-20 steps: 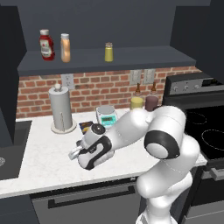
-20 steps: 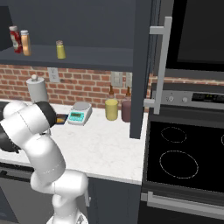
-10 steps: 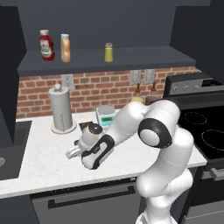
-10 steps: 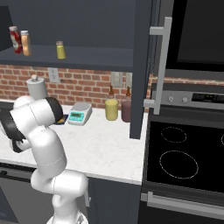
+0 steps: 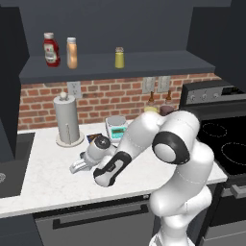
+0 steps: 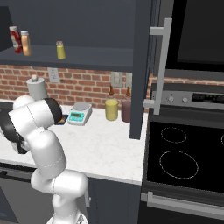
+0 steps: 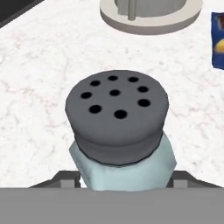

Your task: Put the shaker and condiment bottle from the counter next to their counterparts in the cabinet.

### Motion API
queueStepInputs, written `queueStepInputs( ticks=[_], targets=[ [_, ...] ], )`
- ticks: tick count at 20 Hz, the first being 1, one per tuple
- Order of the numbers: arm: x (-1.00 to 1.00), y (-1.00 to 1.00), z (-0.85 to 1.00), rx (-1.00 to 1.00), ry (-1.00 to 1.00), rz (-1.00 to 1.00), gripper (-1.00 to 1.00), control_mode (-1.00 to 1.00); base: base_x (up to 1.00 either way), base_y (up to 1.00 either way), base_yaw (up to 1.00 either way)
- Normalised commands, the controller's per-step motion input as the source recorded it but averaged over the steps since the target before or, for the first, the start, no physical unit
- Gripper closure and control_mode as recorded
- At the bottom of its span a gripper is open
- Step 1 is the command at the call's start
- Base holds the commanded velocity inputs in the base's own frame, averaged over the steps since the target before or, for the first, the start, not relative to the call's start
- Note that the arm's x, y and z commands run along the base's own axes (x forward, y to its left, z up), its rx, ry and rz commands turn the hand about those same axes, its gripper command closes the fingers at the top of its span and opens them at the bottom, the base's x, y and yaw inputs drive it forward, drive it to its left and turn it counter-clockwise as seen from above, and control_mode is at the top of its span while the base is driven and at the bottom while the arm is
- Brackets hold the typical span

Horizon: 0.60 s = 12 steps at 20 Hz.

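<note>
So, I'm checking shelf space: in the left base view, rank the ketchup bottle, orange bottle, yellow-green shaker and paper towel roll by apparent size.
1. Paper towel roll, clearly largest, though it stands nearer the camera.
2. Ketchup bottle, clearly wider than the orange bottle.
3. Orange bottle.
4. Yellow-green shaker, smallest.

A: The shaker [image 7: 124,168], low in the hand view, looks like pale translucent plastic; its cap [image 7: 117,114] is matt grey with 9 dark holes.

B: And the counter [image 7: 39,74]?

A: Smooth white stone with faint pinkish veins. In the left base view the wall [image 5: 98,98] at centre is rough red brick, and the cabinet [image 5: 120,65] at upper centre is matt dark grey.

B: The arm [image 5: 173,144]?

A: Glossy white shell with dark joints.
</note>
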Motion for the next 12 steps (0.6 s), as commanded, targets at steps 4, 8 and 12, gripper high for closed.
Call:
queueStepInputs(
  ticks=[4, 8, 12],
  targets=[
    [0.0, 0.0, 0.54, 0.0, 0.0, 0.0, 1.0, -1.0, 0.0, 0.0, 0.0],
    [0.0, 0.0, 0.69, 0.01, 0.0, 0.0, 1.0, -1.0, 0.0, 0.0, 0.0],
    [0.0, -0.07, 0.74, 0.06, 0.0, 0.0, 1.0, -1.0, 0.0, 0.0, 0.0]
  ],
)
